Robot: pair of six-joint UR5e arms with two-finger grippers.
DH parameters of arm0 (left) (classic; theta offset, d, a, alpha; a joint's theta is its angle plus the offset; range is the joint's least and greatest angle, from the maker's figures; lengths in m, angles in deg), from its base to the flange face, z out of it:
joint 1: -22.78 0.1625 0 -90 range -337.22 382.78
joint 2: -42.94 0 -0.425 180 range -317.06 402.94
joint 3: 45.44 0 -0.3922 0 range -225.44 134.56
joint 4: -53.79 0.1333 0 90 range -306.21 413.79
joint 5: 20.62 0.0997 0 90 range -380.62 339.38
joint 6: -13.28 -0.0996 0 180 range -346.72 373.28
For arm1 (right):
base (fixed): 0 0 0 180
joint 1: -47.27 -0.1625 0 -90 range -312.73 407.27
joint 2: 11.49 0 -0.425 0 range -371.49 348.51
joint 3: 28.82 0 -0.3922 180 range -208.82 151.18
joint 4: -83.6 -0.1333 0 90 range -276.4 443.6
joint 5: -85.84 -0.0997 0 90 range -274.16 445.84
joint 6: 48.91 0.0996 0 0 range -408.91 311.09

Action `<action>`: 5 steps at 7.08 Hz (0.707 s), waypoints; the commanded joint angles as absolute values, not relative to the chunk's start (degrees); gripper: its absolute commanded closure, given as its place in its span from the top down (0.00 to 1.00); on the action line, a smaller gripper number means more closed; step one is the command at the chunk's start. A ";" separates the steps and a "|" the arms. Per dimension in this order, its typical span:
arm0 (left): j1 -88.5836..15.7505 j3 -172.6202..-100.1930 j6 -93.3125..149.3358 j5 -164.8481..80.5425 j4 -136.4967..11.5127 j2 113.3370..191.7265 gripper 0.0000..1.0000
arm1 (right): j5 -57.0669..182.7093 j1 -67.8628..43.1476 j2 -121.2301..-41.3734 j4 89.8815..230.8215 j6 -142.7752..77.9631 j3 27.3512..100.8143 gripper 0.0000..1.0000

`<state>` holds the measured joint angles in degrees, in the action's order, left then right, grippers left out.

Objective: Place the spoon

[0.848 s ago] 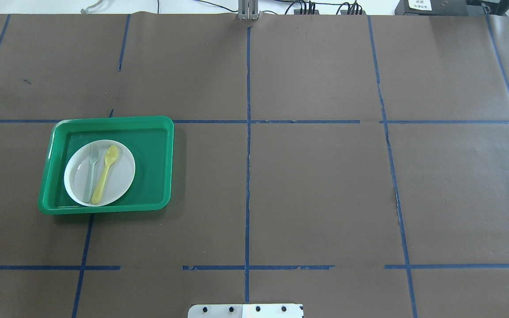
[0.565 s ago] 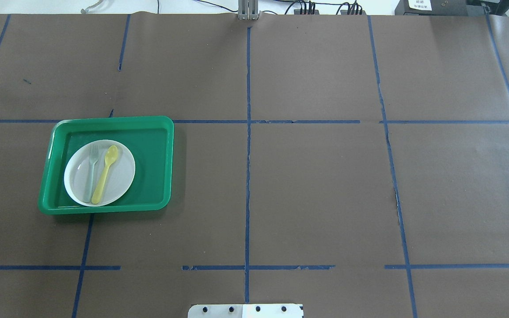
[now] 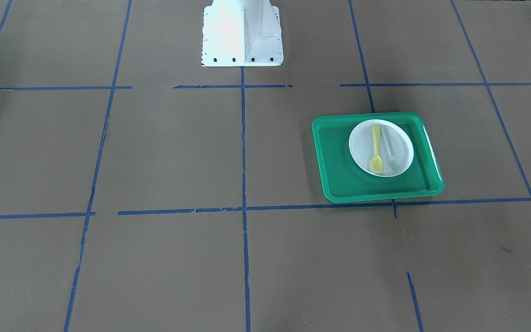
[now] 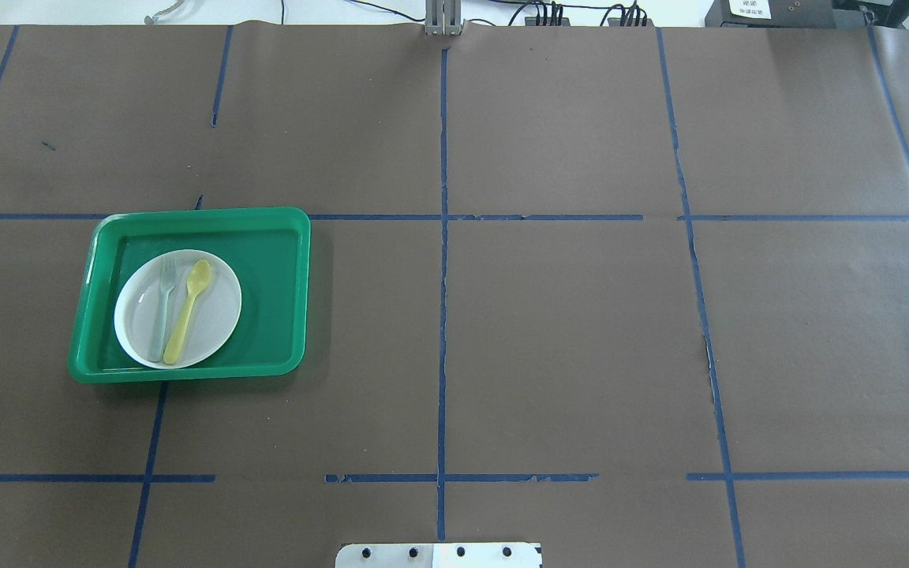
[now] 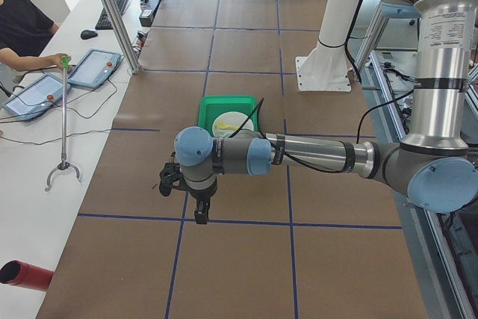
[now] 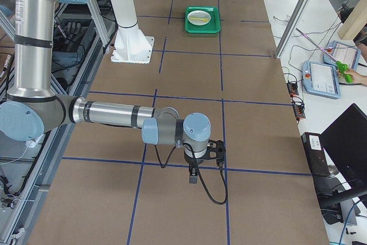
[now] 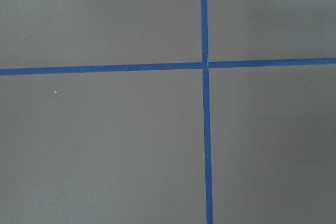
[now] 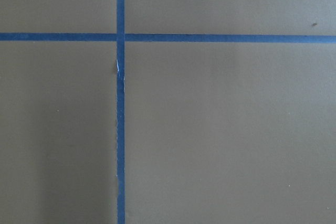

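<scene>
Yellow spoon [image 4: 188, 311], white plate [image 4: 218, 314], green tray [image 4: 279, 293]; brown table [image 4: 573, 339], blue gridlines [image 4: 443, 315].

A: Tray [image 4: 274, 260] as reference. What's in it?
B: Plate [image 4: 218, 325], just left of the tray's middle (robot's left), close to the wall on the robot's side.
A: On the plate?
B: Fork [image 4: 162, 309] left, spoon [image 4: 188, 306] right. They lie side by side, handles toward the robot and nearly meeting there.
A: Outside the tray?
B: Mounting base [image 4: 439, 554] to the tray's right and nearer the robot, well apart. A tape line [image 4: 502, 217] runs along the tray's far wall.
</scene>
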<state>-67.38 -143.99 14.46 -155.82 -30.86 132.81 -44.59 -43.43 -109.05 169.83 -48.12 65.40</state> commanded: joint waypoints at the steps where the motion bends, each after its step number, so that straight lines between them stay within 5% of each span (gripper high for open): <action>1: -57.26 -153.85 28.87 -155.62 -31.72 133.55 1.00 | -44.59 -43.43 -109.05 169.83 -48.12 65.39 1.00; 5: -43.25 -155.83 39.20 -152.90 -33.75 143.91 1.00 | -44.59 -43.43 -109.05 169.83 -48.12 65.39 1.00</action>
